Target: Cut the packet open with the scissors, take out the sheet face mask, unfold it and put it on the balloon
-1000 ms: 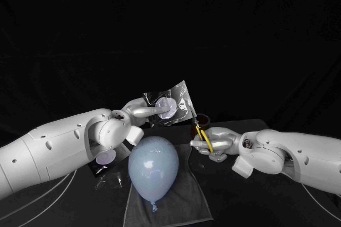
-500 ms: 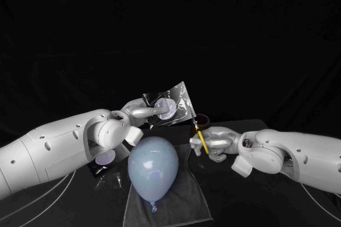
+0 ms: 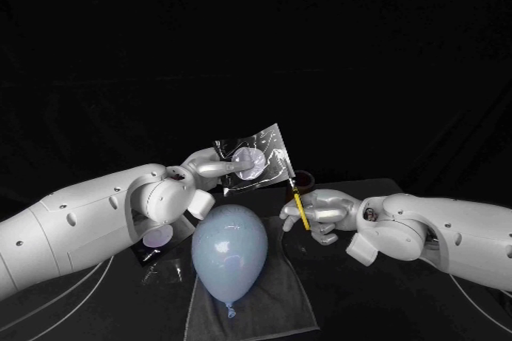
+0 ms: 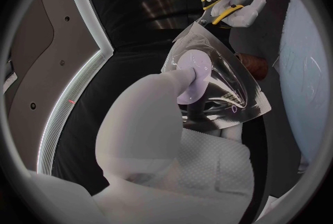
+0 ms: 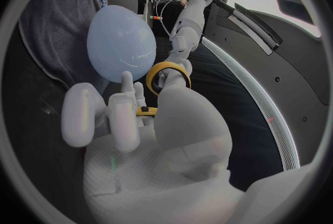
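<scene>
Left hand (image 3: 206,166) pinched the clear packet (image 3: 260,154) upright, beyond the balloon (image 3: 229,254), offering its right edge for cutting; right hand (image 3: 323,214) clasped the yellow-handled scissors (image 3: 300,208), tips at that edge. Balloon lay nearer, on a grey towel (image 3: 290,305).

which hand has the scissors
The right hand grips the yellow-handled scissors, blades at the packet's edge; the left hand holds the packet up.

Balloon (image 3: 228,252): one. Packet (image 3: 256,157), held: one. Scissors (image 3: 301,210): one pair. Grey cloth (image 3: 267,311): one. Dark flat item (image 3: 158,241): one. Hands: two, left hand (image 3: 214,167), right hand (image 3: 320,211).
</scene>
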Controlling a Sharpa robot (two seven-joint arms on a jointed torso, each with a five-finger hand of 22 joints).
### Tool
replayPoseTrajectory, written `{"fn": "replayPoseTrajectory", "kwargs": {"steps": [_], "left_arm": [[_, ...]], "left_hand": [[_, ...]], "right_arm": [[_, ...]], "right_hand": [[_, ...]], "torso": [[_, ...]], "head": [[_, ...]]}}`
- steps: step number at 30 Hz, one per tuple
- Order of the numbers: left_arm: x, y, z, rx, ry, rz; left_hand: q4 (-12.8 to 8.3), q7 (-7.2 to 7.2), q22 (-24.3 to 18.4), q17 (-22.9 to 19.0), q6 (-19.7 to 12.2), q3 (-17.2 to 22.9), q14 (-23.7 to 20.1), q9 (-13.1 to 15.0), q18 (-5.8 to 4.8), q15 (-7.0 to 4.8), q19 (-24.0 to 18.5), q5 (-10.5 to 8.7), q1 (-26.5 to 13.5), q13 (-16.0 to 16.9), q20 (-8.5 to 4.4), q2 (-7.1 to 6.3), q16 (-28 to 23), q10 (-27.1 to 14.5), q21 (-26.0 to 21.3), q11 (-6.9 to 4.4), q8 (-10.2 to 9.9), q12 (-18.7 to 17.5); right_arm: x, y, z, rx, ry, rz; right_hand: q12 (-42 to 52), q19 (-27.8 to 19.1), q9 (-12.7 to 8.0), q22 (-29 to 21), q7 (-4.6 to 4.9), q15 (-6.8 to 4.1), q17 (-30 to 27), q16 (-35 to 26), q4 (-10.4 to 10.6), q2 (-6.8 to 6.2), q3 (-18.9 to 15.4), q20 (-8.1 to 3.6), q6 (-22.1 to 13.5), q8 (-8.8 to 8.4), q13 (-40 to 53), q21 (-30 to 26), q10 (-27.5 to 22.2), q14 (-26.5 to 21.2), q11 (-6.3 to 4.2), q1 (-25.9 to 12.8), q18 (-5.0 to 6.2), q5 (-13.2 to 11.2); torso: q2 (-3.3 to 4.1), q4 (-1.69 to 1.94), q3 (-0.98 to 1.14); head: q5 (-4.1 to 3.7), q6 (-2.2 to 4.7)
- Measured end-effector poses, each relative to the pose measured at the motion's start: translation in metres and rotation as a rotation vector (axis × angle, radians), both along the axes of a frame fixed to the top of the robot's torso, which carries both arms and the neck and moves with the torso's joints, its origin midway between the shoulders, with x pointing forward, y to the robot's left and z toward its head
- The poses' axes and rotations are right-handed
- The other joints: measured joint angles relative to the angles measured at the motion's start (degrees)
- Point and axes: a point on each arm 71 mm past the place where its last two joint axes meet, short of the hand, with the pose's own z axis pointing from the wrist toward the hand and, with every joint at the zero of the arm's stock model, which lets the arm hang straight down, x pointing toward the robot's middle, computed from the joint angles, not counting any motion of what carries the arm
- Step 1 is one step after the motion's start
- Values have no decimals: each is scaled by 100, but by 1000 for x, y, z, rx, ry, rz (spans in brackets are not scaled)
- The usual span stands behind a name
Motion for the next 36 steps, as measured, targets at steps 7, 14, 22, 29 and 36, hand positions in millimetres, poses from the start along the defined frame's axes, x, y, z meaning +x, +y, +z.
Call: {"fn": "replayPoseTrajectory", "kwargs": {"steps": [7,14,22,29,36], "left_arm": [[0,0,0,6,-5,-2],[0,0,0,17,-15,-8],[0,0,-1,28,-24,-12],[0,0,-1,33,-29,-18],[-1,0,0,36,-33,-23]], "left_hand": [[0,0,0,-1,-1,0,29,0,-2,-13,0,8,0,-1,0,0,0,0,0,0,-6,0],[0,8,-1,-1,-10,0,29,0,-3,-12,0,8,-17,-1,0,16,-22,-1,-1,1,3,0],[0,-1,-1,-3,-22,0,29,0,-4,-12,0,8,-24,-1,0,23,-22,-1,-1,1,13,0],[1,2,-1,2,-22,-1,29,0,-6,-11,-1,8,-25,-1,0,22,-22,-1,-1,1,13,0],[1,0,-1,3,3,-1,29,0,-6,-11,-1,-3,-32,-1,1,15,-22,-1,-2,1,12,0]], "right_arm": [[-1,2,1,5,-1,5],[-3,3,1,13,-1,7],[-2,2,2,22,-3,-2],[-1,1,3,31,-7,-20],[1,-1,4,34,-8,-35]], "right_hand": [[-22,-20,-12,2,1,0,-19,-10,32,-9,-1,20,62,0,-70,0,0,0,0,-9,-1,0],[-22,-20,-54,3,8,0,-3,-11,32,-9,-1,20,186,0,-166,0,75,0,27,-9,-3,0],[552,194,-46,2,47,-140,180,112,32,68,-1,-108,873,338,-113,386,1050,-8,-183,69,-8,0],[2827,283,291,-2,-357,-456,198,230,-6,113,-12,-449,1403,1065,1918,716,1420,0,-100,113,-10,0],[2997,290,791,-1,-577,-457,200,456,-42,175,-7,-599,1578,1777,4232,1025,1421,0,-100,62,-62,0]], "torso": [[-1,-3,4],[-1,-3,4],[-1,-3,4],[-1,-3,4],[-1,-1,3]], "head": [[-5,-1],[-8,0],[-12,-3],[-15,-4],[-22,-11]]}}
